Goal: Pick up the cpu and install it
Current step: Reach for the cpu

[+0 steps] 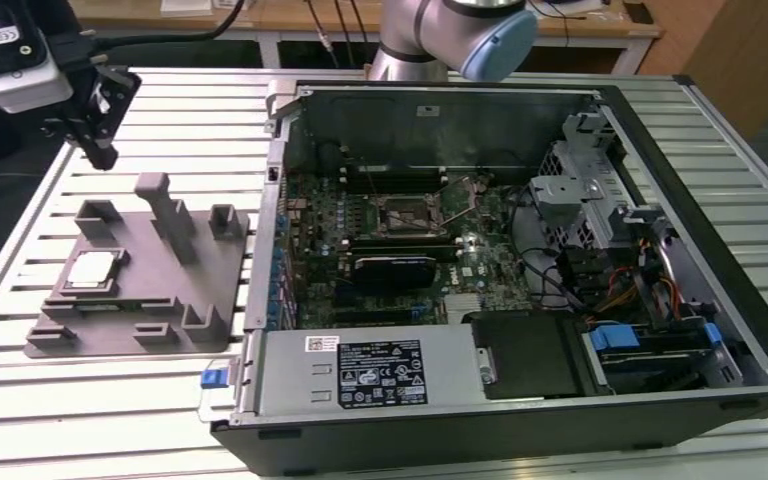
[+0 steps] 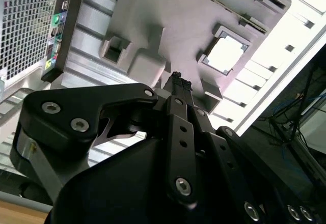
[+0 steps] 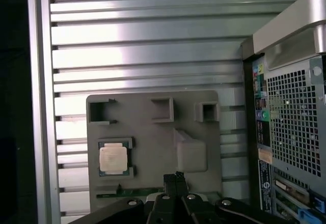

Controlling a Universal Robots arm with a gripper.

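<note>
While cpu [image 1: 93, 270] lies in grey tray [image 1: 144, 287] | pincer [image 1: 100, 153] aloft, pressed together, empty

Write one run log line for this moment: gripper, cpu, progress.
gripper: shut, empty, near holder tray | cpu: lying in holder tray, untouched | install: not done

Open air above the cpu [image 1: 92, 270]; tall tray posts [image 1: 160, 210] stand near it
</note>
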